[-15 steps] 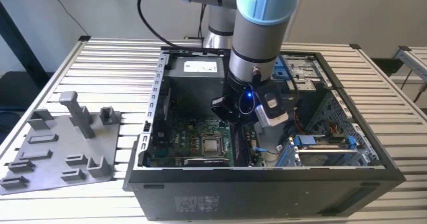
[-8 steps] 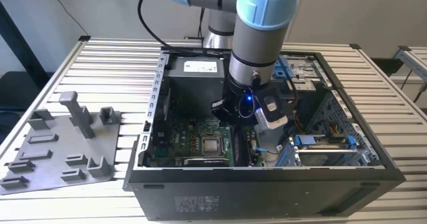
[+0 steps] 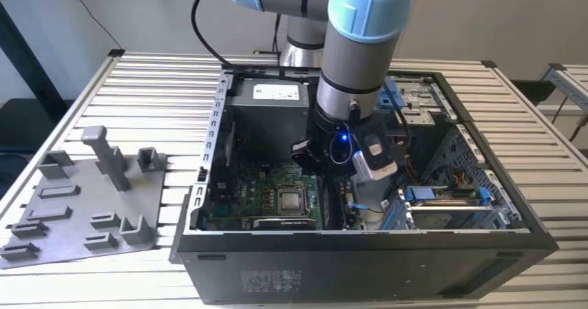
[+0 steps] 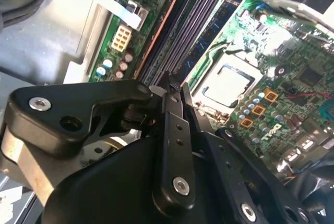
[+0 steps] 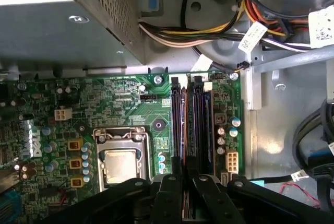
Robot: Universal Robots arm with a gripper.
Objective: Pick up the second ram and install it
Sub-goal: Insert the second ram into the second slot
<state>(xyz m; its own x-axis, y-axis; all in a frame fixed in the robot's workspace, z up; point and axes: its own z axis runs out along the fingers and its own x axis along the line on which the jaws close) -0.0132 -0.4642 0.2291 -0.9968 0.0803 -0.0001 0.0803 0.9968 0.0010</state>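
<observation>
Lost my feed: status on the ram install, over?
Hand low over the memory slots. One blue-green board stands in a slot. Nothing lying across the slots.

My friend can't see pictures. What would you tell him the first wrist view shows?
The gripper hangs right over the long dark memory slots on a green motherboard, its black fingers lined up with them. A silver processor socket sits beside the slots, and a grey metal box and bundled wires lie beyond the board.

The arm point(image 3: 359, 54) is seen lowered steeply from twelve o'clock in the exterior view, wrist downward – the gripper point(image 5: 182, 182) is held nearly closed.
</observation>
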